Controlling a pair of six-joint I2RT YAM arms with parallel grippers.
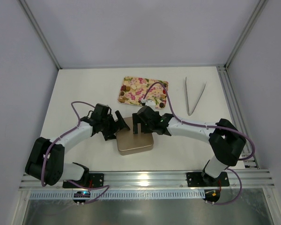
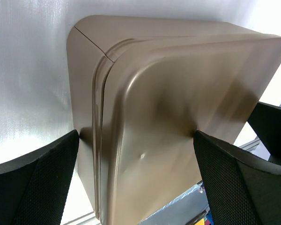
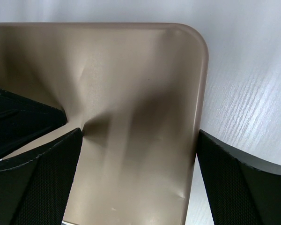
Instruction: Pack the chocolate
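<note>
Top external view: two arms bend over a gold tin near the middle of the table.
The left gripper and the right gripper both have their jaws spread wide, with the tin showing between the fingers. It is too hard to see if they touch it. The chocolate looks like small brown bits on the flowery tray, just past the tin. Metal tongs lie right of the tray.
</note>
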